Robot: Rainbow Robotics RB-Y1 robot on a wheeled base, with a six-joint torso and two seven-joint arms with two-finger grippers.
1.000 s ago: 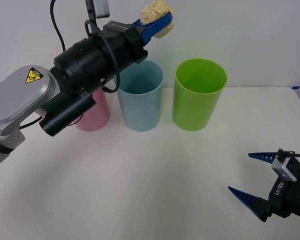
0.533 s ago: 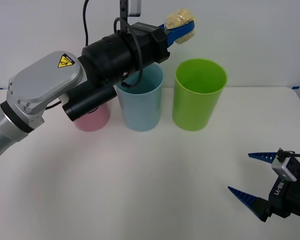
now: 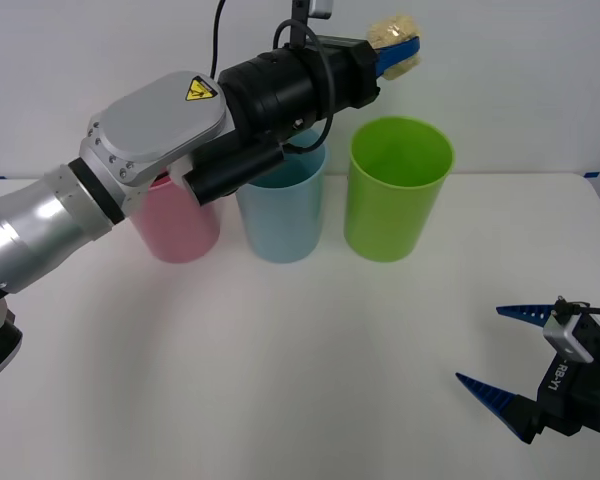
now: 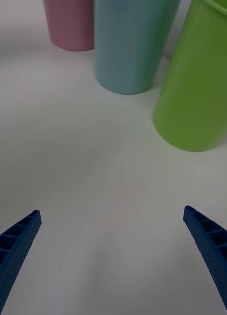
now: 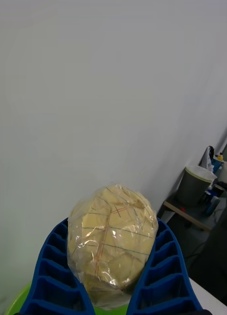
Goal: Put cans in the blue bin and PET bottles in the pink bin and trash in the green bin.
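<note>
A white table (image 3: 280, 380) runs back to a plain pale wall, and on it the three bins stand in a row: the pink bin (image 3: 180, 220) at the robot's left, the blue bin (image 3: 280, 215) in the middle just beside it, and the green bin (image 3: 395, 190) next along, with a small gap. The left arm reaches over the pink and blue bins, and its left gripper (image 3: 398, 52) is held high, above the green bin's mouth or perhaps a little behind it; depth is hard to judge. Its blue ribbed fingers are clenched on the trash (image 5: 112, 236), a wrinkly pale yellow lump in clear film, which bulges out past the fingertips. The right gripper (image 3: 505, 355) waits low near the table's front right, spread wide with nothing in it.

The risk, as I judge it, is the height: released from this far up, a light lump could strike the green rim and bounce out, or drop behind the bin if the gripper is past the mouth. The film might also cling to a finger.

Half a second earlier the left gripper was nearer the blue bin's side; it has since travelled rightward toward the green bin. The right gripper has not moved.
</note>
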